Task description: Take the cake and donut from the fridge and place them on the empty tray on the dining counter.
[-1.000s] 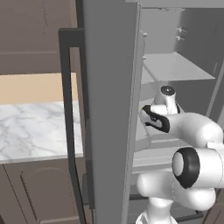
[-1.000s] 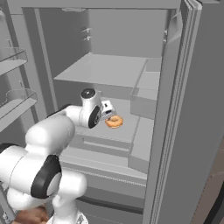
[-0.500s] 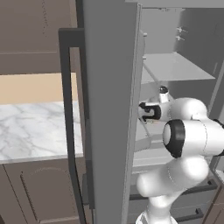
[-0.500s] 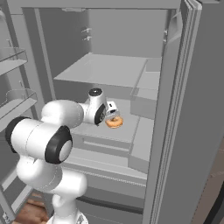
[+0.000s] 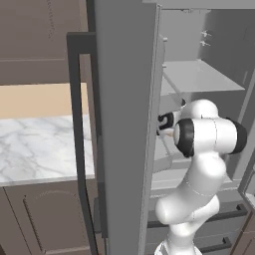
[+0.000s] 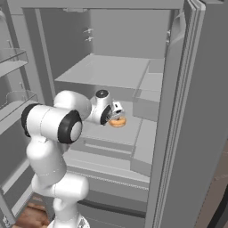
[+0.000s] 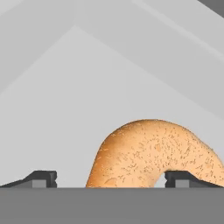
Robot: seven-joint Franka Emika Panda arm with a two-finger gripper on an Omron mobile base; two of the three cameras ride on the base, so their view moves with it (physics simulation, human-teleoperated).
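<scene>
orange-tan donut (image 7: 153,153); grey fridge (image 6: 187,111)

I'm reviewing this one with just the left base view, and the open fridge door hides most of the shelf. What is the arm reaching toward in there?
Observer: The donut. In the right base view it lies on a middle shelf of the fridge, right at the gripper.
Operator: Is the gripper shut on it yet?
Observer: No. In the hand view the fingertips stand wide apart, with the donut between them, closer to one tip.
Operator: Any sign of the cake beside it?
Observer: I can't make out a cake; the shelf around the donut looks bare grey in the right base view.
</scene>
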